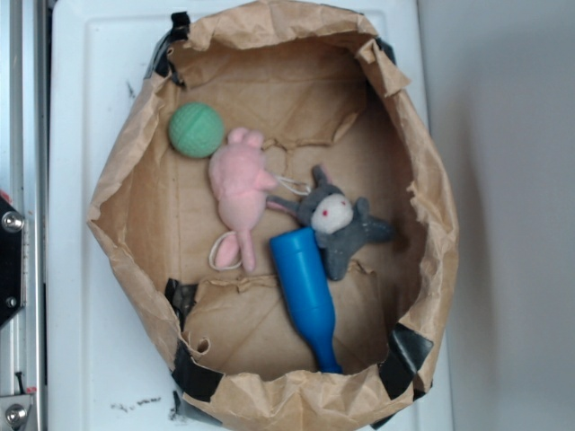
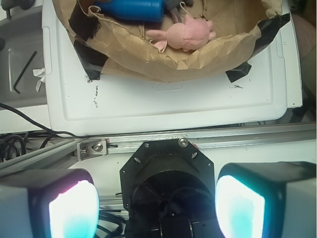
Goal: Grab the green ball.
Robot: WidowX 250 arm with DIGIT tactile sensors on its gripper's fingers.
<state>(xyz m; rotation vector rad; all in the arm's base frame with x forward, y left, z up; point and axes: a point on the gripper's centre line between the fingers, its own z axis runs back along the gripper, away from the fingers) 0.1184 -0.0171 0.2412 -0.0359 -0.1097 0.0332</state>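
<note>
In the exterior view the green ball (image 1: 196, 129) lies inside the brown paper bag (image 1: 135, 180), at its upper left, just beside the foot end of the pink plush toy (image 1: 239, 193); the grey plush toy (image 1: 341, 220) and the blue bottle (image 1: 305, 292) lie farther right and lower; the gripper (image 2: 156, 206) is not in that view. In the wrist view the gripper hangs outside the bag, over the metal rail (image 2: 198, 139) at the near edge of the white tabletop (image 2: 173, 104), its pads (image 2: 72, 208) set wide apart with nothing between them; the ball is hidden here, so it lies ahead, beyond the bag's near wall; being round, it offers no preferred grasp axis.
</note>
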